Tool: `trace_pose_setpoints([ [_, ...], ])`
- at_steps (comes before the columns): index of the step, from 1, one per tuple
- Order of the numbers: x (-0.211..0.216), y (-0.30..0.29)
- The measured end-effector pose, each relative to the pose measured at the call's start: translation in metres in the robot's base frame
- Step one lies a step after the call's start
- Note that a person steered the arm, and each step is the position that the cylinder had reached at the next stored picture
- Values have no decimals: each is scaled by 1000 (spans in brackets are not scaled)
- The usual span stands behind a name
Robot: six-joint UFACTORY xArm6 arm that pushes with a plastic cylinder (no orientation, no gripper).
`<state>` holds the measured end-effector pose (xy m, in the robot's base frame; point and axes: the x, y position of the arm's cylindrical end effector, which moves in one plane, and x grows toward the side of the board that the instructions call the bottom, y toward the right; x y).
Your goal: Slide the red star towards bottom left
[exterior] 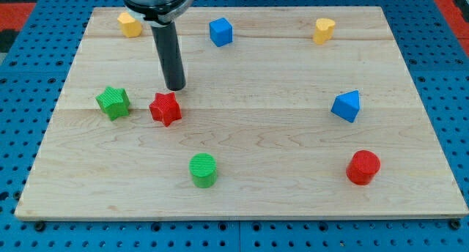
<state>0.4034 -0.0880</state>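
Tool, my tip [176,88], gripping nothing, just above ridged red star [165,108].

The wooden counter [256,127] carries eight blocks — red star [165,108], green star [113,102], green cylinder [204,170], red cylinder [363,167], blue triangular block [346,105], blue cube [220,31] — plus two yellow blocks [130,23] [323,30].

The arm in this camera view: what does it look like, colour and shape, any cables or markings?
Only its lower part shows. A wide, glossy black round housing is cut off by the view's top. From it a straight, smooth dark-grey rod runs down to my tip, a plain blunt end. No cables, labels or markings are visible.
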Motion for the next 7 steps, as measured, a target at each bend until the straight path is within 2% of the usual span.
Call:
trace_pose_setpoints([
  [2,98,-52],
  [3,106,-44],
  [4,71,-19],
  [5,67,-78],
  [6,111,-118],
  [7,130,-128],
])
